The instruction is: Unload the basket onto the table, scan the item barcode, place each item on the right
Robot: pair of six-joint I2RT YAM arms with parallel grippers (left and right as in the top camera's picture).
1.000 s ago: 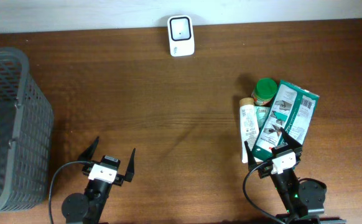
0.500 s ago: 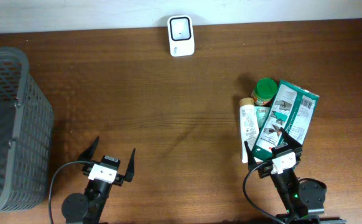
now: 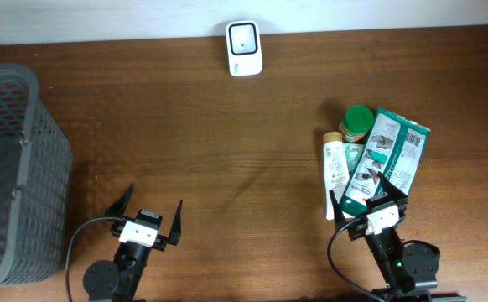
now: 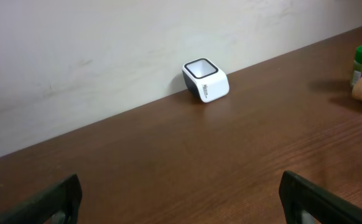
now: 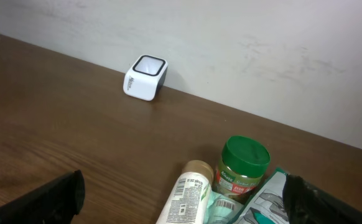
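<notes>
Nothing has moved on the table since a second ago: both arms sit at its near edge, jaws spread wide and empty. The left gripper holds nothing and touches nothing, with bare wood between its fingers. The right gripper is equally wide open, its fingertips flanking the near end of a green-and-white box. Whether they brush the box cannot be made out from above, but it is not gripped. The box lies tilted toward the right end of the near edge, overlapping a white tube along its left side and reaching a green-lidded jar just beyond. The scanner, white with a dark window, stands at the middle of the far edge against the wall, well apart from the three items. A grey mesh basket at the left edge is cut off by the frame. In the right wrist view only a corner of the box shows at the bottom, the tube's lower half is cut off, and its label print is too small to read. In the left wrist view the jar and the tube's cap are clipped at the right border.
</notes>
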